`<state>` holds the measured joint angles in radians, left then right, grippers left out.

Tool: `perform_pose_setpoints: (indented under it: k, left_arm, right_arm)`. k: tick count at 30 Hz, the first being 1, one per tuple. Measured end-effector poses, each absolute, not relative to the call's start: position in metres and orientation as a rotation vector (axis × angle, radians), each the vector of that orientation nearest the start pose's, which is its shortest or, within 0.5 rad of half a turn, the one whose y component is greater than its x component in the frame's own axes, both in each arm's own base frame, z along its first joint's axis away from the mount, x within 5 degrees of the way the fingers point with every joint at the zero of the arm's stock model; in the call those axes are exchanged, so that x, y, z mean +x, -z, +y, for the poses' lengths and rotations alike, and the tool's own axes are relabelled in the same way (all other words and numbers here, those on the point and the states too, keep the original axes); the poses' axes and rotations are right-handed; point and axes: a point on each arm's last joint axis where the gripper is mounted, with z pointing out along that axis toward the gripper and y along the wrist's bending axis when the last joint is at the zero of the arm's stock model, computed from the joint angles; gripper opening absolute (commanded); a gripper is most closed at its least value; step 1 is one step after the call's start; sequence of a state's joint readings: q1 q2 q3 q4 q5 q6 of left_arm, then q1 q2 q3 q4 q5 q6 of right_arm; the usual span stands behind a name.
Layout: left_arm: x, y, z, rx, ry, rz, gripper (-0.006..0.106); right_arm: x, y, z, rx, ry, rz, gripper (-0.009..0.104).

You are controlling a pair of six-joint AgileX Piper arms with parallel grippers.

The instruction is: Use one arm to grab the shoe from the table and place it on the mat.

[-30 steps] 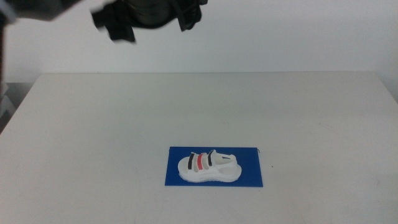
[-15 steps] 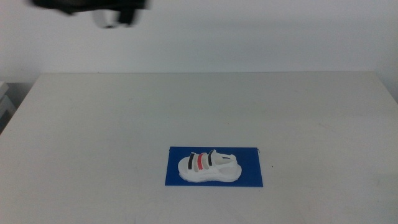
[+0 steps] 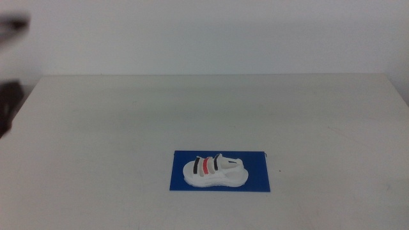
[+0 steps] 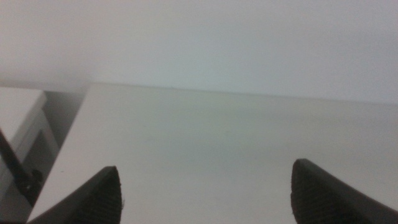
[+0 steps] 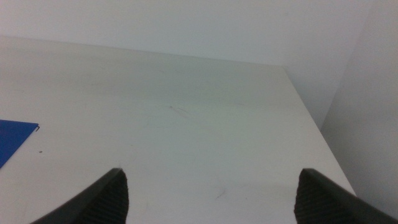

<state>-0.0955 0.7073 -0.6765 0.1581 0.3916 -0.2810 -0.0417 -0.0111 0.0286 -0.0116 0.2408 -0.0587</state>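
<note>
The shoe (image 3: 215, 171) lies on its sole in the middle of the blue mat (image 3: 257, 181), toe to the left, three straps running black, red, black across the top. The mat sits on the near part of the bench (image 3: 128, 128), a little right of centre. By the look of things the placing is done.

The shoe looks light and fairly stiff, with a thick sole that would not crush. If it needed another lift, the sides of the sole at mid-length seem the surest hold; the straps look softer and could give.

The left gripper (image 4: 205, 193) is released, its jaws wide apart with nothing between them, over the left side of the bench. The middle view shows only a dark blur of that arm (image 3: 7, 105) at the left edge. The right gripper (image 5: 211, 196) is likewise spread and empty, over the right side near the bench's edge.

Open bench lies all round the mat.
</note>
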Motion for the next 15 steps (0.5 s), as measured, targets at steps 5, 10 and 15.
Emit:
perform_pose_setpoints:
  k: [5,10,15]
  left_arm:
    - [0.107,-0.293,0.003,-0.115,0.060,1.761,0.094]
    - [0.078,-0.244,0.005,-0.129,0.021,1.692,0.094]
    - [0.060,-0.210,0.004,-0.137,0.029,1.631,0.094]
  right_arm:
    - [0.055,-0.182,-0.003,-0.023,0.084,1.742,0.078]
    - [0.055,-0.182,-0.003,-0.023,0.084,1.742,0.078]
    - [0.055,-0.182,-0.003,-0.023,0.084,1.742,0.078]
